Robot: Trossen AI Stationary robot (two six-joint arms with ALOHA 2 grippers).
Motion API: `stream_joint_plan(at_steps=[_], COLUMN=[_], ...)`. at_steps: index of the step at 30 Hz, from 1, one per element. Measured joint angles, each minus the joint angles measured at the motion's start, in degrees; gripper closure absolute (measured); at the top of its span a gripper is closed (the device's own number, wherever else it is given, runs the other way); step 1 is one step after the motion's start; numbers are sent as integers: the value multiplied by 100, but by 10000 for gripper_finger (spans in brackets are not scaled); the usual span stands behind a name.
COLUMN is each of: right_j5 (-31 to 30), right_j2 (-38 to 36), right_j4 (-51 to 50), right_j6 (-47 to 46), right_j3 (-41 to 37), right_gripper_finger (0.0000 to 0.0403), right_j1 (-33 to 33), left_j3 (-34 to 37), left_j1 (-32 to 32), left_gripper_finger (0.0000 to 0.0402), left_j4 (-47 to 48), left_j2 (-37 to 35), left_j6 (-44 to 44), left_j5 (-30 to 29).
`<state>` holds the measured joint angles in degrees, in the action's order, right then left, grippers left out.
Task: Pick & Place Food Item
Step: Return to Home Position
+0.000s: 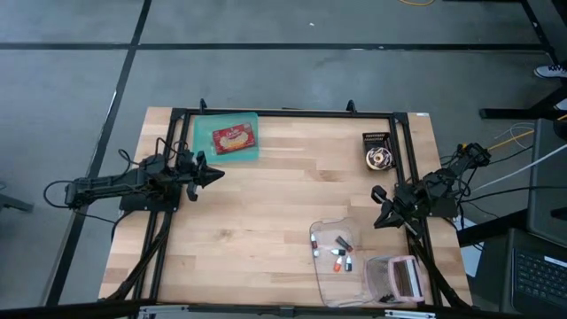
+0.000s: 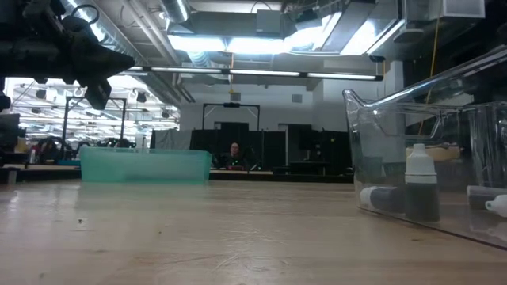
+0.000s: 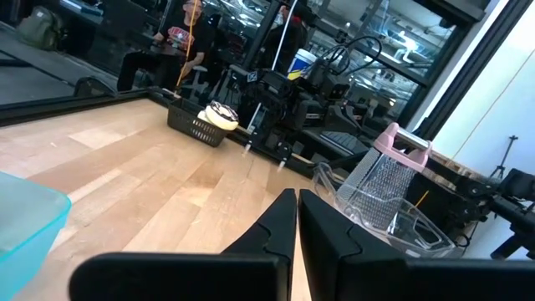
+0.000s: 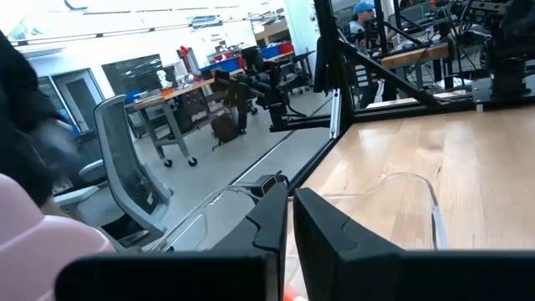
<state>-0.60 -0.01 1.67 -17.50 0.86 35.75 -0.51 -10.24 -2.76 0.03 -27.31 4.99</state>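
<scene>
A red food packet [image 1: 234,138] lies in a teal tray [image 1: 252,149] at the table's far left. A round pastry [image 1: 379,158] sits in a black basket [image 1: 376,139] at the far right; the left wrist view shows the pastry [image 3: 219,114] too. My left gripper [image 1: 215,174] hovers level above the table's left side, just near of the tray, shut and holding nothing. My right gripper [image 1: 381,220] hovers level at the right side, between the basket and a clear container [image 1: 341,257], also shut and holding nothing. Both sets of fingers show shut in the left wrist view [image 3: 297,219] and the right wrist view [image 4: 289,219].
The clear container [image 2: 428,174] at the near right holds several small bottles [image 1: 340,255]. A pink-rimmed mesh holder stands at the right end of the same container. A black frame [image 1: 283,112] runs along the table's edges. Bare wood [image 1: 266,213] lies in the middle.
</scene>
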Motion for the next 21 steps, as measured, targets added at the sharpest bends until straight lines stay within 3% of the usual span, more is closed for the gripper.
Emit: stream_joint_plan(at_steps=[21], right_j5=[0], right_j2=[0], right_j4=[0], right_j6=[2], right_j3=[0], right_gripper_finger=[376], right_j1=[0], left_j3=[0], left_j1=[0], left_gripper_finger=[390], left_j4=[0], left_j2=[0], left_j6=[0], left_j5=[0])
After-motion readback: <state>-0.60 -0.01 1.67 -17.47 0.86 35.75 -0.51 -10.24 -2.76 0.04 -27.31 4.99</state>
